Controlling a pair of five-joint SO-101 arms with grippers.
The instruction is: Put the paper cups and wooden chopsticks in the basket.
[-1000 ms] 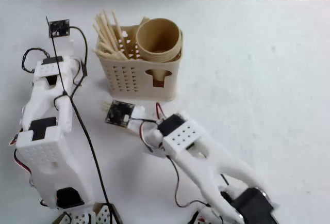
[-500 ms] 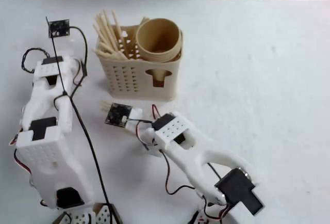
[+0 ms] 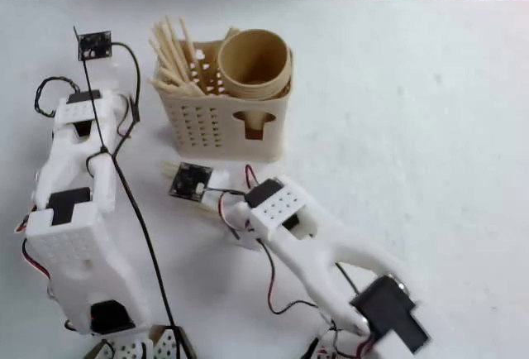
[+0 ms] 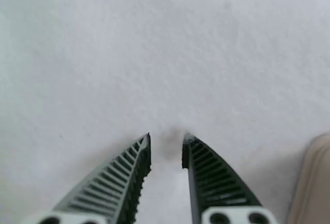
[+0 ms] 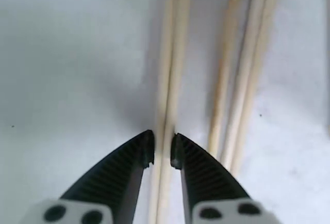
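Observation:
The cream basket (image 3: 221, 121) stands at the back of the table with stacked paper cups (image 3: 253, 63) and a bundle of wooden chopsticks (image 3: 175, 55) inside. Several more chopsticks (image 3: 169, 169) lie on the table in front of it. My right gripper (image 5: 162, 149) is down on these, its fingers closed narrowly around one pair of chopsticks (image 5: 172, 64). Other loose chopsticks (image 5: 247, 64) lie beside that pair. My left gripper (image 4: 166, 140) hangs over bare table with a small gap between its tips and nothing in it.
The left arm (image 3: 73, 177) lies folded along the table's left side, its cable (image 3: 136, 210) trailing toward the front. The right arm (image 3: 314, 247) stretches from the front centre. A tan edge (image 4: 314, 182) sits near the left gripper. White table (image 3: 413, 127) spreads to the right.
The right arm's wrist has shifted slightly left and down over the loose chopsticks, and its rear joints have changed pose. The left arm has not moved.

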